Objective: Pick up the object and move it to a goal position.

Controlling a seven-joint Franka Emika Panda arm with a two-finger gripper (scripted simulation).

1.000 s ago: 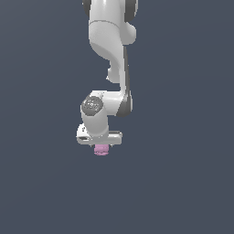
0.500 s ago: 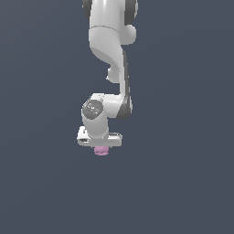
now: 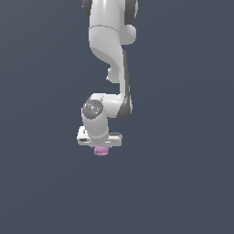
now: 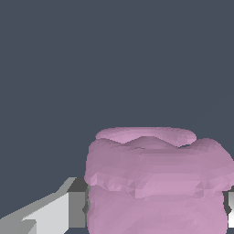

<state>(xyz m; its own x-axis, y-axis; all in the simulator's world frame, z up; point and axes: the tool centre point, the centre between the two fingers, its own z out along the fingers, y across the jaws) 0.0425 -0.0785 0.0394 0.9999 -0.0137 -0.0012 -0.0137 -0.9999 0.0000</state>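
The object (image 3: 100, 151) is a small pale pink lumpy blob that sticks out just below the white hand in the exterior view. My gripper (image 3: 100, 147) is shut on it, and the hand hides its upper part. In the wrist view the object (image 4: 155, 183) fills the lower half of the picture, with a wider rim at its far end. One grey finger (image 4: 77, 208) presses against one side, and a sliver of the other finger (image 4: 230, 209) shows at the opposite side. The uniform ground does not show whether the object rests on a surface or hangs above it.
The white arm (image 3: 109, 50) reaches down from the top of the exterior view to the hand. Around it is only plain dark grey-blue ground (image 3: 183, 173), with no other object, edge or goal marker in sight.
Very little. The wrist has sunk slightly and the arm's links have shifted a touch. The gripper has only now closed on the pink object, in nearly the same place.
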